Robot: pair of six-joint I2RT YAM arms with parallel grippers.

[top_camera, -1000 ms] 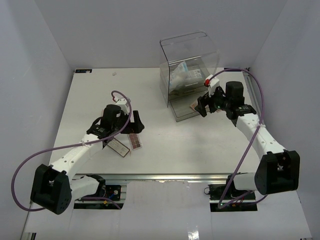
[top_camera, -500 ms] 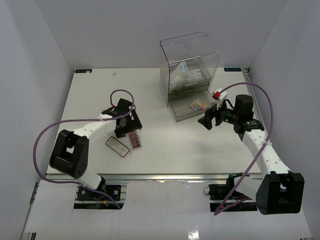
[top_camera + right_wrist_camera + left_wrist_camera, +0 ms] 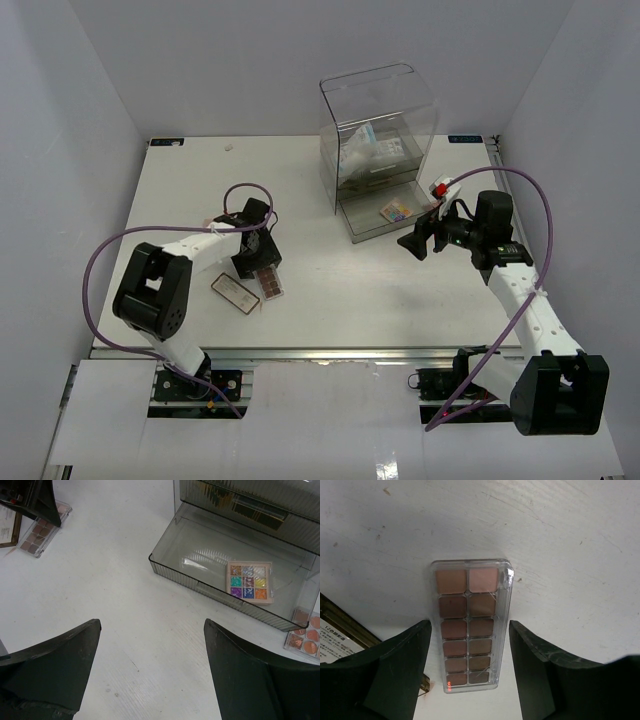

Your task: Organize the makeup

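Observation:
A brown eyeshadow palette (image 3: 470, 625) lies flat on the white table. My left gripper (image 3: 470, 626) is open and straddles it, with a gap showing on each side; from above the gripper (image 3: 256, 258) sits over the palette (image 3: 271, 283). A multicoloured palette (image 3: 250, 581) lies in the pulled-out drawer (image 3: 167, 564) of the clear box (image 3: 375, 120). My right gripper (image 3: 152, 622) is open and empty over bare table, in front of the drawer. A pink-orange palette (image 3: 305, 635) rests on the table just beyond the drawer. White-blue sachets (image 3: 363, 148) sit inside the box.
A flat gold-edged case with a printed label (image 3: 236, 293) lies beside the brown palette, touching my left finger's side in the left wrist view. The clear box stands at the back centre. White walls close in both sides.
My left gripper has swung over the brown palette and its jaws have narrowed around it. My right gripper has drawn back from the drawer, with the multicoloured palette left lying inside.

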